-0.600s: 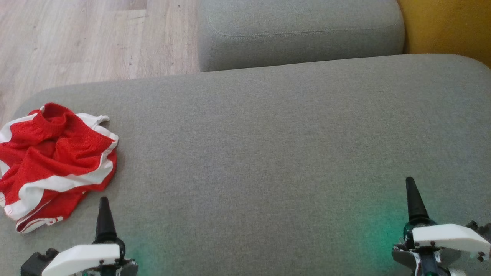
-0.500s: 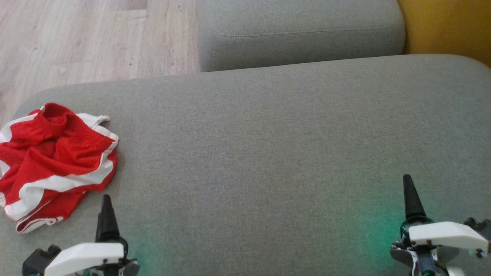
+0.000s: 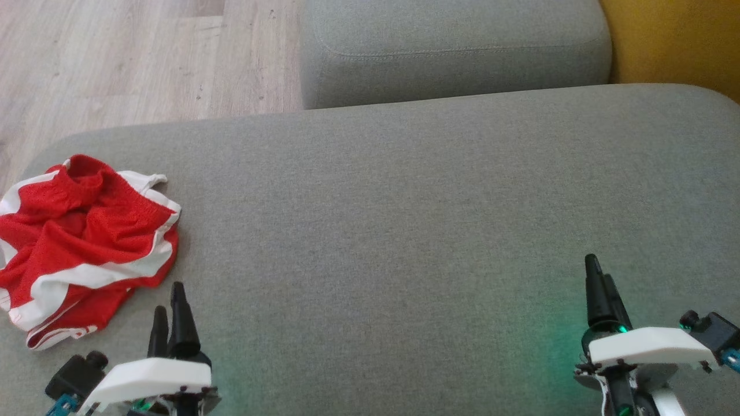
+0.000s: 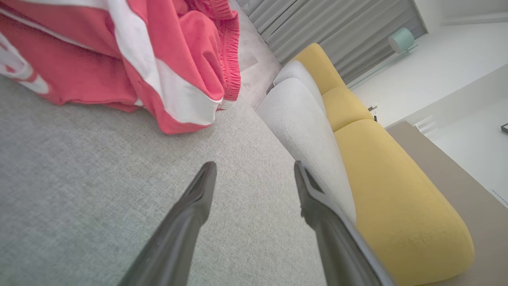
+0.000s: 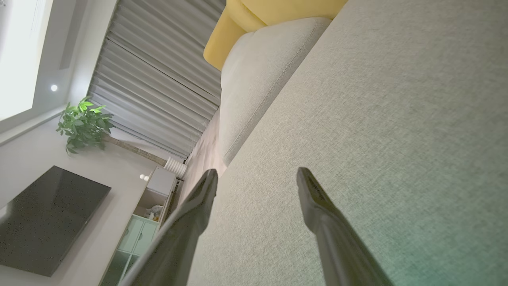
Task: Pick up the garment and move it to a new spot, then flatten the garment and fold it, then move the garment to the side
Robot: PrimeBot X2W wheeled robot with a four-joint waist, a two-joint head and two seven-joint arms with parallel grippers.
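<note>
The garment (image 3: 81, 242) is a pair of red shorts with white stripes, crumpled at the left end of the grey cushion (image 3: 404, 219). In the left wrist view the garment (image 4: 131, 55) lies ahead of the fingers, apart from them. My left gripper (image 3: 170, 303) hovers open just to the near right of the garment, nothing between its fingers. Near the cushion's front right, my right gripper (image 3: 598, 277) is open over bare fabric, far from the garment. Its own view shows the right gripper (image 5: 257, 174) with a wide, empty gap.
A second grey cushion (image 3: 457, 52) stands behind the big one. Yellow upholstery (image 3: 676, 40) fills the back right corner. Wooden floor (image 3: 133, 58) lies beyond the cushion's far left edge. Curtains, a plant (image 5: 83, 125) and a dark screen (image 5: 43, 218) are far off.
Both wrists have rolled, so two fingers of each gripper now show in the head view. The left gripper has edged forward and right; the right has moved forward and left. The garment lies unchanged.
</note>
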